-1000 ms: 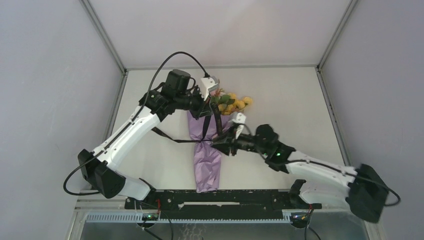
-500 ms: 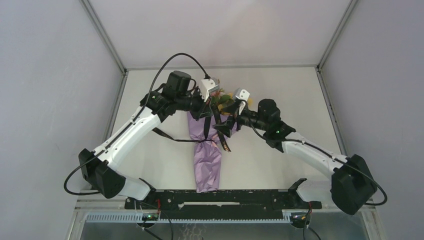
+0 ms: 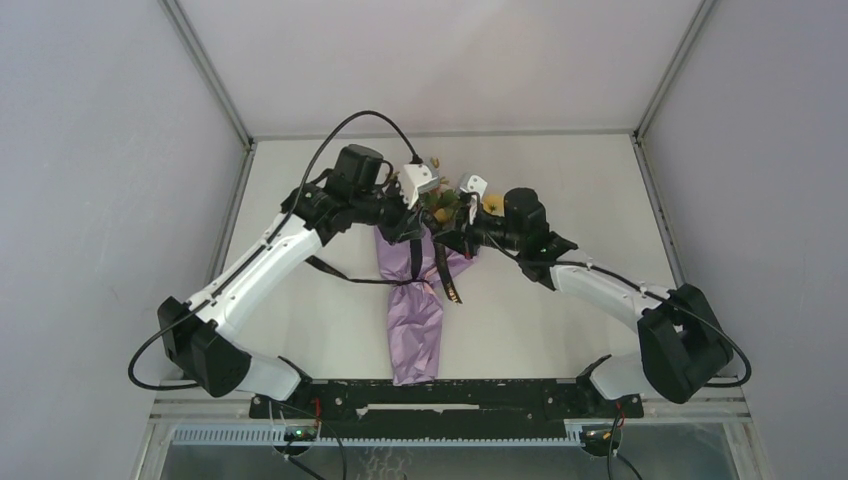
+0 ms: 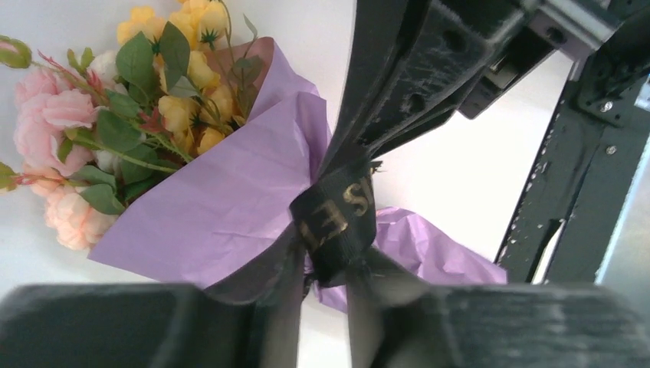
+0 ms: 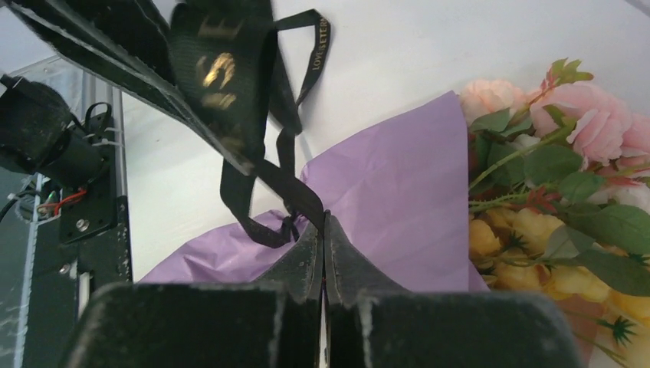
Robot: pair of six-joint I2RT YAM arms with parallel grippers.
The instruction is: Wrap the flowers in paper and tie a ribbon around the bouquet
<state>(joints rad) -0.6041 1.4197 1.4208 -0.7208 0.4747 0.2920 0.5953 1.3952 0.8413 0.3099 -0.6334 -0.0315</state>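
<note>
The bouquet lies on the white table, its purple paper (image 3: pixel 415 320) (image 4: pixel 222 207) (image 5: pixel 398 192) cinched at the waist and the pink and yellow flowers (image 3: pixel 440 200) (image 4: pixel 84 130) (image 5: pixel 552 169) at the far end. The dark ribbon (image 3: pixel 447 280) (image 4: pixel 333 218) (image 5: pixel 222 69) with gold lettering rises from a knot on the paper. My right gripper (image 3: pixel 438 244) (image 5: pixel 323 218) is shut on a ribbon strand above the cone. Close beside it is my left gripper (image 3: pixel 413 234) (image 4: pixel 328 268), its jaws slightly apart with ribbon running between them.
A black rail (image 3: pixel 440 395) (image 4: pixel 567 176) runs along the near table edge by the bouquet's stem end. A ribbon tail (image 3: pixel 340 275) trails left on the table under the left arm. Grey walls enclose the table on three sides.
My right gripper has swung from the bouquet's waist up toward the flower end, opened wide and shut on the ribbon beside the left gripper. The left jaws have parted a little.
</note>
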